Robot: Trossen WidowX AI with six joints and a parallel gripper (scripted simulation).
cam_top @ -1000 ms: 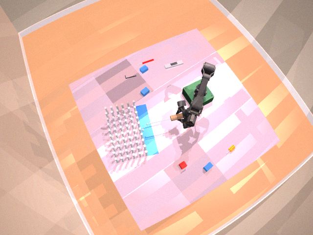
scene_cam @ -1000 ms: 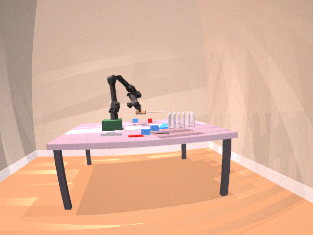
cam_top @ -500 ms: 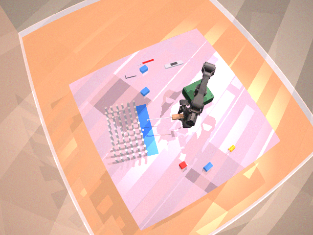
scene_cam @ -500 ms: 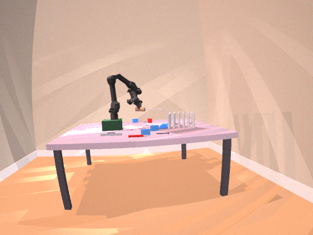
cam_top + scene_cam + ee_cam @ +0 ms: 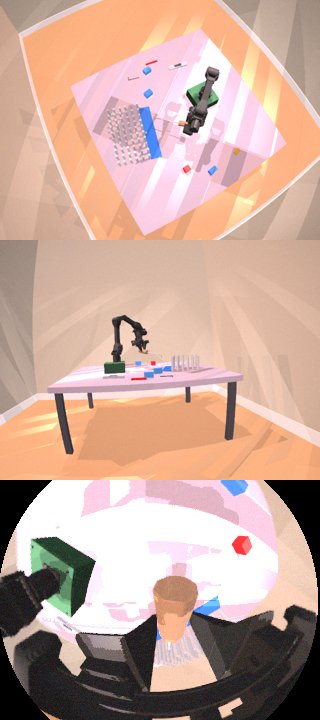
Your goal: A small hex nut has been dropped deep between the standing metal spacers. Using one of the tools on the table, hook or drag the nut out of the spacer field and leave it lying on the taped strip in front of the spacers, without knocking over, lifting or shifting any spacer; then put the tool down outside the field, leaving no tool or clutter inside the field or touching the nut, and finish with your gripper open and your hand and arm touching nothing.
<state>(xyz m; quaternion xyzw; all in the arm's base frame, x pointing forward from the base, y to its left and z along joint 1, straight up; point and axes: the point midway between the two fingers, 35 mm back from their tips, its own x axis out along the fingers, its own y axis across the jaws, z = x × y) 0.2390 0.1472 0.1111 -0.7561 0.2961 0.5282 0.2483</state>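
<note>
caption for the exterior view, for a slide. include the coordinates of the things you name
Gripper [image 5: 184,126] [image 5: 143,349] [image 5: 172,616] holding a wooden-handled hook tool [image 5: 183,123] [image 5: 143,351] [image 5: 175,602] above the table [image 5: 165,196] [image 5: 144,389], its tip short of the upright metal spacers [image 5: 134,141] [image 5: 183,363] [image 5: 177,653]

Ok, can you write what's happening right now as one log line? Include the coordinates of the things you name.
pincer [image 5: 184,127] [image 5: 143,349] [image 5: 172,616]: shut on hook tool's wooden handle [image 5: 182,123] [image 5: 142,351] [image 5: 175,602] | tool: above table | spacers [image 5: 129,134] [image 5: 183,362]: standing | nut: small ring on blue strip [image 5: 155,142] [image 5: 167,368]

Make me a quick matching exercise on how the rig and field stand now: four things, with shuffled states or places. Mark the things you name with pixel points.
1. claw [image 5: 184,124] [image 5: 143,350] [image 5: 172,616]
2. tan-handled hook tool [image 5: 182,123] [image 5: 142,351] [image 5: 175,600]
3. blue taped strip [image 5: 154,144] [image 5: 167,368] [image 5: 207,605]
4. green base block [image 5: 191,99] [image 5: 114,367] [image 5: 82,587]

A. flat on the table, in front of the spacers [image 5: 141,125] [image 5: 183,362] [image 5: 175,652]
B. under the arm's foot
C. shut on a handle
D. gripped by its handle, raised off the table

Pairs: 1-C, 2-D, 3-A, 4-B
</note>
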